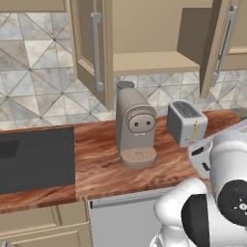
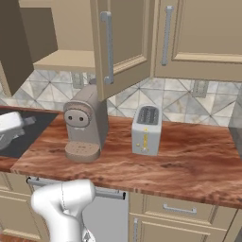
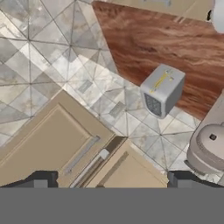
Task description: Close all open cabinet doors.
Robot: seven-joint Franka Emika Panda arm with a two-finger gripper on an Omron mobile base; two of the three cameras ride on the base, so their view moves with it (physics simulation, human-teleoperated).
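Two tall beige cabinet doors of one wall cabinet stand swung open. The left door carries a silver bar handle, and the right door hangs open beside the bare shelf. In the right base view the right door juts out over the counter, next to a closed door. The hand view is rolled and shows the closed door and the open door's edge. My gripper is open, fingertips far apart, well away from the doors and holding nothing.
A beige coffee machine and a grey toaster stand on the wooden counter under the open cabinet. A dark cooktop lies to the left. The tiled backsplash runs behind. Base cabinets sit below.
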